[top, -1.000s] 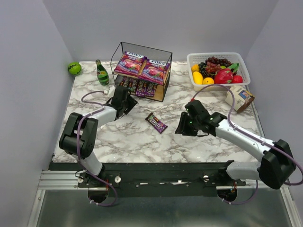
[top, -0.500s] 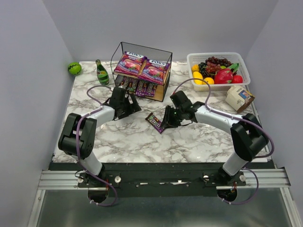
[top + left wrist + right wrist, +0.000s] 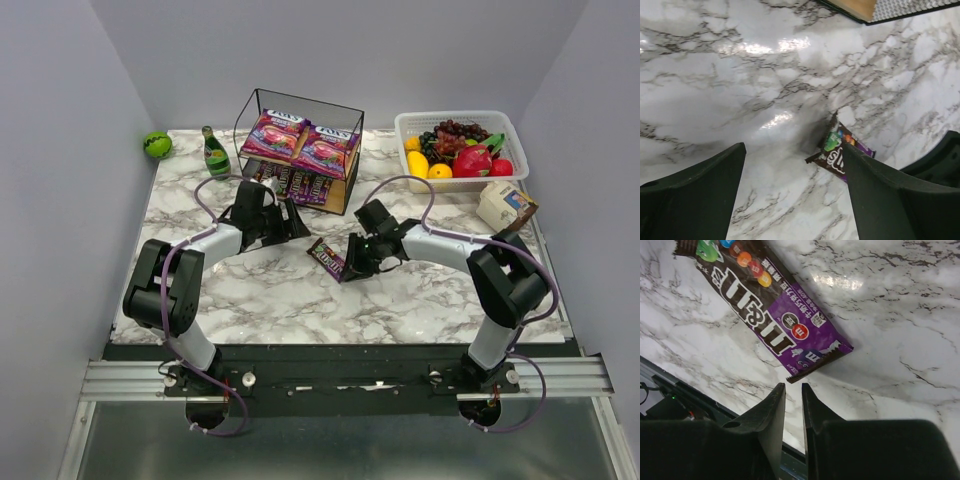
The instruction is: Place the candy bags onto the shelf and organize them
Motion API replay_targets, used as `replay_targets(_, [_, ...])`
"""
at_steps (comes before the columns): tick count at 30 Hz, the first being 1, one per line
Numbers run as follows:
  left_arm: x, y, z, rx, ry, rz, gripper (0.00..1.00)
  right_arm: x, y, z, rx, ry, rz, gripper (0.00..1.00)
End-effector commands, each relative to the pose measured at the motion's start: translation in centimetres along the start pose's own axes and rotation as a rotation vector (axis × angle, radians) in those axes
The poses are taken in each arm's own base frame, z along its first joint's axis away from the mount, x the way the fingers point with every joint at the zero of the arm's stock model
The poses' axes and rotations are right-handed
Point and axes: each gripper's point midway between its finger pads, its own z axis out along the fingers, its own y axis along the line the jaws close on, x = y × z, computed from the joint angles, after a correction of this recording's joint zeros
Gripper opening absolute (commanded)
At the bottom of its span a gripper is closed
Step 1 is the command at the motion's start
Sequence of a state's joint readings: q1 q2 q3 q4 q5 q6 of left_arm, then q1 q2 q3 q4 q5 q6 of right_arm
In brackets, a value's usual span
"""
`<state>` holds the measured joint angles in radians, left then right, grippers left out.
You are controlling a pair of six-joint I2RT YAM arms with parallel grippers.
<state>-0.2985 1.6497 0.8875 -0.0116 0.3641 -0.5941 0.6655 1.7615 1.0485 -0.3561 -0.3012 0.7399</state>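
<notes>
Two hands share this job, and we start with the left hand (image 3: 297, 215). Its fingers are spread wide and hold nothing. It hangs low over the table (image 3: 250, 290), just in front of the shelf (image 3: 338, 197). We think it is open because it has nothing to carry right now. On the shelf's top board lie two pink bags (image 3: 276, 133), flat and side by side. On the bottom board is a row of dark packets (image 3: 292, 184), lined up next to each other, so that part looks done. One more dark packet (image 3: 327, 258) lies flat on the table, between the two hands. We think it is the last one to put away. The right hand (image 3: 791, 387) is down at one end of it. Its fingers are almost pressed together, with only a thin crack between them, and the packet's corner sits right at their tips. We cannot tell if they pinch it. We guess it goes for the thin edge because a flat packet is hard to grab from above.
</notes>
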Motion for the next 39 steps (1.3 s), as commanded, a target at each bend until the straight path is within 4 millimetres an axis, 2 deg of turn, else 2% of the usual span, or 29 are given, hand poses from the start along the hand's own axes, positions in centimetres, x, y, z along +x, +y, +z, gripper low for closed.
replay_targets(1, [-0.5,-3.6,-0.2,0.190,0.016,0.054,0.83,0.1,-1.8,0.8,0.050,-0.009,0.029,0.27])
replay_targets(8, [0.7,-4.2,0.4,0.257,0.083,0.028,0.71,-0.5,-4.6,1.2,0.119,-0.020,0.059,0.27])
replay_targets(14, [1.4,-4.3,1.0,0.284,0.126,0.008,0.59,-1.7,-5.9,1.2,0.147,-0.046,0.064,0.27])
replay_targets(24, [2.0,-4.4,2.1,0.316,0.189,-0.037,0.43,-5.3,-4.9,1.7,0.137,-0.084,0.018,0.27])
replay_targets(28, [2.1,-3.6,2.2,0.271,0.188,-0.043,0.40,-7.1,-4.5,1.8,0.138,-0.100,0.008,0.27])
replay_targets(33, [2.3,-2.5,2.1,0.208,0.184,-0.038,0.40,-9.4,-3.8,0.8,0.130,-0.142,0.001,0.27])
replay_targets(39, [2.7,-2.2,1.7,0.203,0.193,-0.043,0.36,-9.7,-2.7,-1.1,0.107,-0.176,-0.012,0.27])
